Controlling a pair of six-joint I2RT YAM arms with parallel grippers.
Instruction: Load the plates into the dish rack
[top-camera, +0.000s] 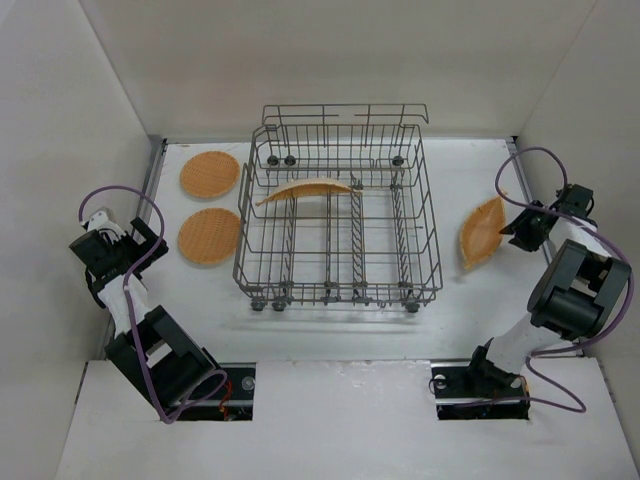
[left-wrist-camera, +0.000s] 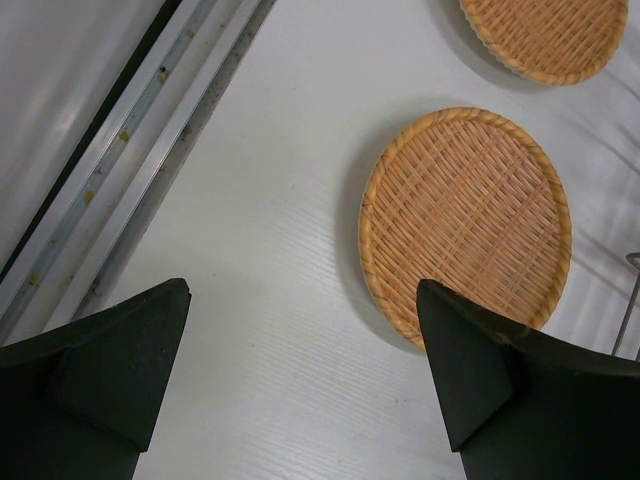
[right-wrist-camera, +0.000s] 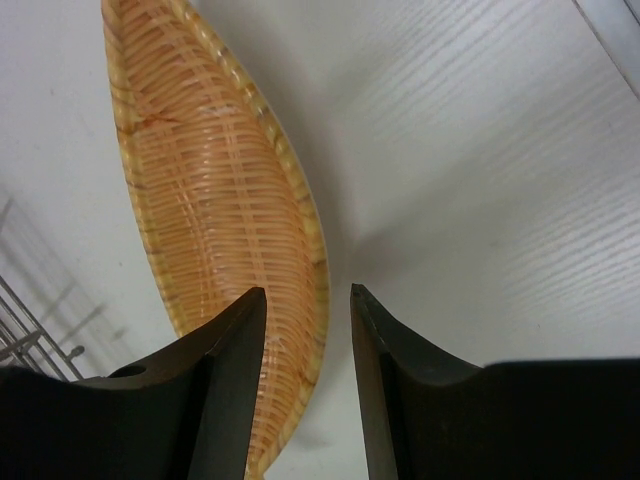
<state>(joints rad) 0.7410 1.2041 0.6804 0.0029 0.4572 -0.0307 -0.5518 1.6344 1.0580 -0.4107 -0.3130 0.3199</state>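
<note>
Two round orange-tan woven plates lie flat on the table left of the dish rack (top-camera: 338, 283), one further back (top-camera: 209, 174) and one nearer (top-camera: 209, 236). A third plate (top-camera: 305, 190) lies tilted across the tines in the back of the rack. My right gripper (top-camera: 515, 230) is right of the rack, part open around the rim of the fourth plate (top-camera: 482, 232), which is tilted up on edge. In the right wrist view the jaws (right-wrist-camera: 308, 292) stand narrow on either side of that plate (right-wrist-camera: 215, 200). My left gripper (left-wrist-camera: 303, 300) is wide open and empty, just left of the nearer plate (left-wrist-camera: 465, 225).
White walls enclose the table on three sides. A metal rail (left-wrist-camera: 150, 130) runs along the left wall. The far flat plate (left-wrist-camera: 550, 35) shows at the top of the left wrist view. Rack wires (right-wrist-camera: 30, 330) show at the left edge of the right wrist view.
</note>
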